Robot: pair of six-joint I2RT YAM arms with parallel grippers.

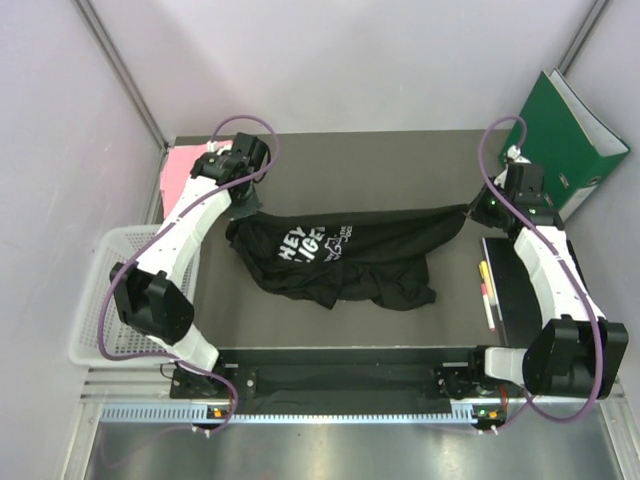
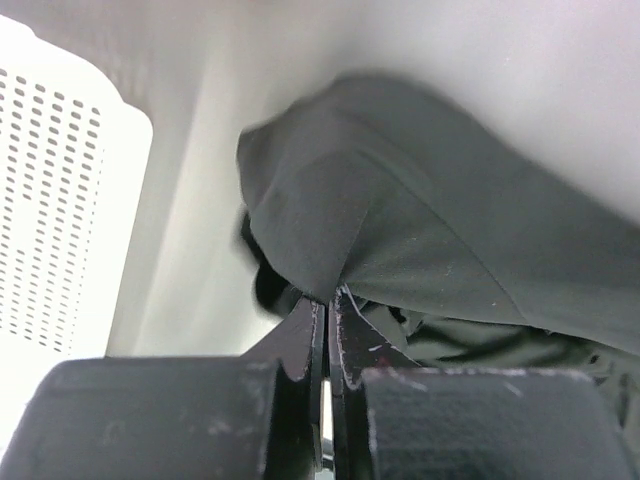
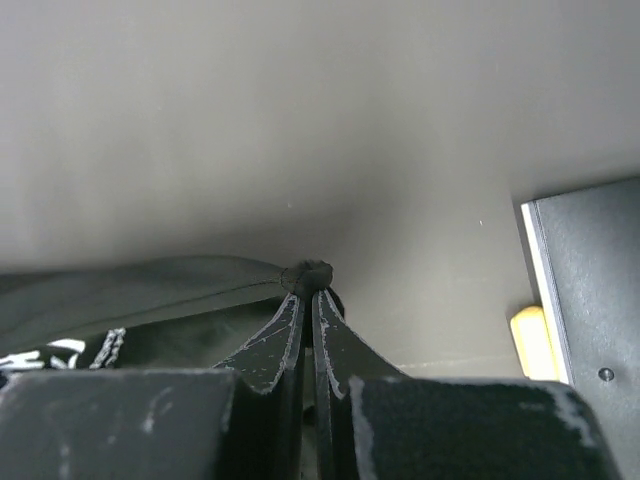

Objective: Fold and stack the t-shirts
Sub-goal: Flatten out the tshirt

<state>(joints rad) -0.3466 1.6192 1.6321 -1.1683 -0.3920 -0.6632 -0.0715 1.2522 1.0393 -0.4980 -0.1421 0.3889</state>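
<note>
Left claw (image 2: 325,305) is clamped on a pinch of the black t-shirt (image 1: 340,255) at its far-left edge, and the right claw (image 3: 308,290) is clamped on a small bunch of it at the far right. The shirt's far edge runs stretched between them. The rest sags crumpled mid-bench (image 1: 400,170), its white lettering (image 1: 305,245) creased. A light pink t-shirt (image 1: 180,170) lies far left.

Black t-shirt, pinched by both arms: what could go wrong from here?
The right jaws pinch only a small bunched tip of the black t-shirt; it may slip out under tension. The shirt's lower part lies crumpled on the table, so a fold could trap creases. A sweep rightwards might disturb the pens.
</note>
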